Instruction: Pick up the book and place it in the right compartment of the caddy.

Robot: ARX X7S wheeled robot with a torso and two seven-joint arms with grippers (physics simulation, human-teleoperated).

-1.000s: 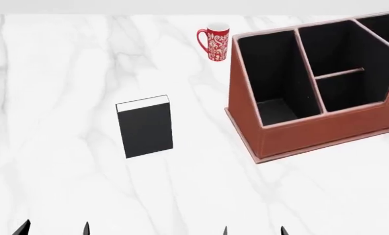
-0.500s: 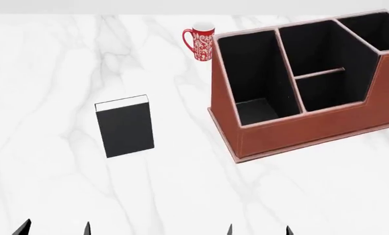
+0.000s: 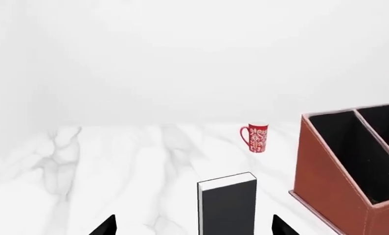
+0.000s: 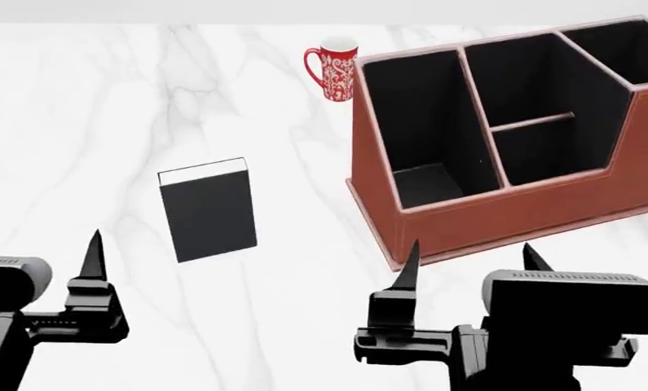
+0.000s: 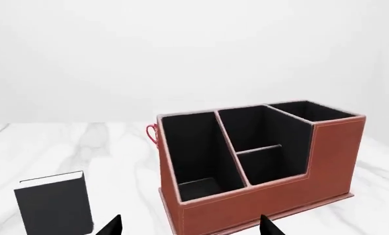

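Both arms had just risen into the head view, left gripper [image 4: 36, 244] and right gripper [image 4: 470, 257] jaws wide, with the book [image 4: 207, 210] standing untouched on the counter [image 4: 85, 122] beside the caddy [image 4: 498, 216].

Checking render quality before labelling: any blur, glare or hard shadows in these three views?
Head view: sharp throughout, flat even light, no glare on the marble table; the book casts almost no shadow. Left wrist view: the mug and book are crisp, the background a featureless white. Right wrist view: the caddy has a black interior that swallows detail; its rim edges stay clean.
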